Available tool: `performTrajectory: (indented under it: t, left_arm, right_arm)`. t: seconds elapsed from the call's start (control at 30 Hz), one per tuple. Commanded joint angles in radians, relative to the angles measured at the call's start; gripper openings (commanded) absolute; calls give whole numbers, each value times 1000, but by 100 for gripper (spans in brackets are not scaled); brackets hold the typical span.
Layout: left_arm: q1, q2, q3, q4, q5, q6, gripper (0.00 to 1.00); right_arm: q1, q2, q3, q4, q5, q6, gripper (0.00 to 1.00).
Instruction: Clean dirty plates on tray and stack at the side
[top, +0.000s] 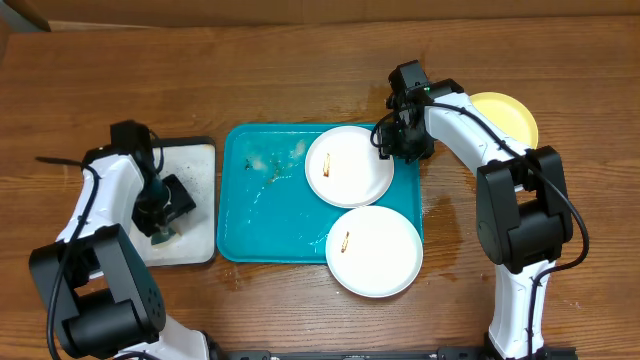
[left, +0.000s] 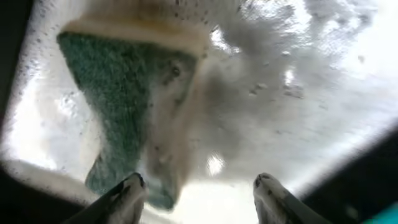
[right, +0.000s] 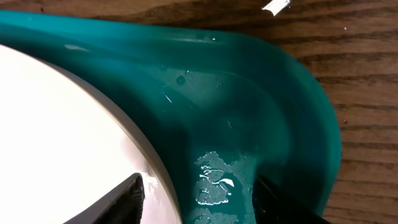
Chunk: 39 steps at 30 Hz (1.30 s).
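3 plates are in view: 2 white, 1 pale yellow. The far white plate (top: 349, 165) lies inside the teal tray (top: 265, 215) at its far right corner and carries 1 small brown smear. The near white plate (top: 375, 251), also with 1 brown smear, sits on the tray's near right corner and overhangs the rim onto the worktop (top: 300, 60). The pale yellow plate (top: 510, 115) lies on the worktop to the right of the tray, partly hidden behind the right arm. The tray's left part shows pale wet residue (top: 270, 160), and water drops (right: 214, 180) sit on its inner slope.

The right fingers (right: 127, 196) hang over the far white plate's right edge, standing apart and holding nothing. There is 1 small white tray with a black rim (top: 195, 200) touching the teal tray's left side. Over it the left fingers (left: 127, 193) are spread apart and grip nothing, with 1 green sponge (left: 118, 124) lying on the wet white surface just beside one tip.

The worktop is brown wood with visible grain.
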Motion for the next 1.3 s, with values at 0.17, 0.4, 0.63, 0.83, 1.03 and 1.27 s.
performTrajectory:
  t: [0.17, 0.4, 0.63, 0.83, 1.03, 1.27]
  left_arm:
    - [7, -16, 146, -140, 26, 15, 61]
    - [8, -16, 50, -105, -130, -83, 66]
    - [11, -15, -66, 52, -135, -82, 73]
    - [12, -16, -69, 116, -88, -35, 59]
    - [3, -16, -69, 169, 67, 118, 54]
    - [2, -16, -56, 193, 65, 155, 56]
  right_arm:
    - [4, -25, -2, 50, -8, 3, 56]
    - [5, -25, -3, 37, -15, 3, 35]
    - [5, -25, -3, 37, -15, 3, 35]
    - [5, -25, -3, 37, -15, 3, 35]
    - [5, -25, -3, 37, -15, 3, 36]
    - [5, -25, -3, 39, -14, 3, 36]
